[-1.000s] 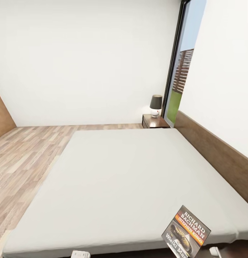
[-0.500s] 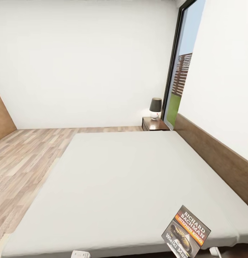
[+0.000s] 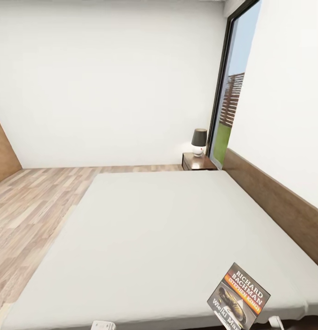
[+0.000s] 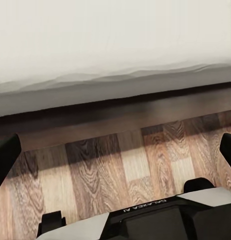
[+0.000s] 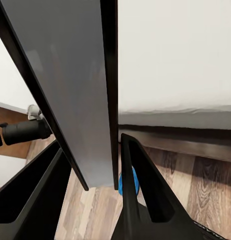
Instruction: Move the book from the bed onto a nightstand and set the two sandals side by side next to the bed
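The book (image 3: 239, 295), with its orange-red band and white lettering, is held tilted above the near right corner of the bed (image 3: 168, 229), which has a light grey mattress. In the right wrist view my right gripper (image 5: 93, 150) is shut on the book (image 5: 70, 75), seen edge-on as a grey slab between the black fingers (image 5: 138, 200). A patch of bright blue, one sandal (image 5: 129, 184), lies on the wood floor beside the bed frame (image 5: 195, 142). My left gripper (image 4: 115, 152) is open over the floor by the bed's side. A nightstand (image 3: 198, 161) stands at the far corner.
A dark-shaded lamp (image 3: 199, 141) sits on the nightstand, beside a tall black-framed window (image 3: 227, 101). The brown headboard (image 3: 278, 201) runs along the right wall. Wood floor (image 3: 35, 206) lies left of the bed, with a brown panel (image 3: 2, 151) at the far left.
The head view has tilted up a little, so the bed and nightstand sit lower in the picture. The book stays at the same spot in the view, still gripped.
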Available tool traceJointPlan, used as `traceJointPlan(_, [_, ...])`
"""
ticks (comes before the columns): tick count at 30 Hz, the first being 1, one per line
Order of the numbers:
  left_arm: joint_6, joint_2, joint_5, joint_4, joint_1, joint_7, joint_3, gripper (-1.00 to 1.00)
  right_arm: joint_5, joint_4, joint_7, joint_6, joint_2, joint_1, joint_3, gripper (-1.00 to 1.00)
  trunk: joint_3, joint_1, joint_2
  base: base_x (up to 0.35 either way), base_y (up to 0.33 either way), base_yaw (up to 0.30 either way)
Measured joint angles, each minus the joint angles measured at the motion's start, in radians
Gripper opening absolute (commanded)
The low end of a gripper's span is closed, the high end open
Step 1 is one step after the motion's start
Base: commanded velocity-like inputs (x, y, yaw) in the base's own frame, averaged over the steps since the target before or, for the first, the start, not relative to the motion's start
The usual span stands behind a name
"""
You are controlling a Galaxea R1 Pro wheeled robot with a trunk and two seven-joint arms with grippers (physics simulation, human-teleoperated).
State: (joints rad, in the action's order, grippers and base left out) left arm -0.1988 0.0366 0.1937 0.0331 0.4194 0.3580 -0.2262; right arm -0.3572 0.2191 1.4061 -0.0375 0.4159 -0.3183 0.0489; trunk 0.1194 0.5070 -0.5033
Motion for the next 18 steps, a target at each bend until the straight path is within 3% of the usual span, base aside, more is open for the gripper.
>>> traceJointPlan(18, [0.0,0.0,0.0,0.0,0.0,0.0,0.0,1.0,0.0,0.0,-0.001,0.0,0.0,0.0,0.0,-1.0,-0.016,0.0,0.0,0.0,0.0,0.0])
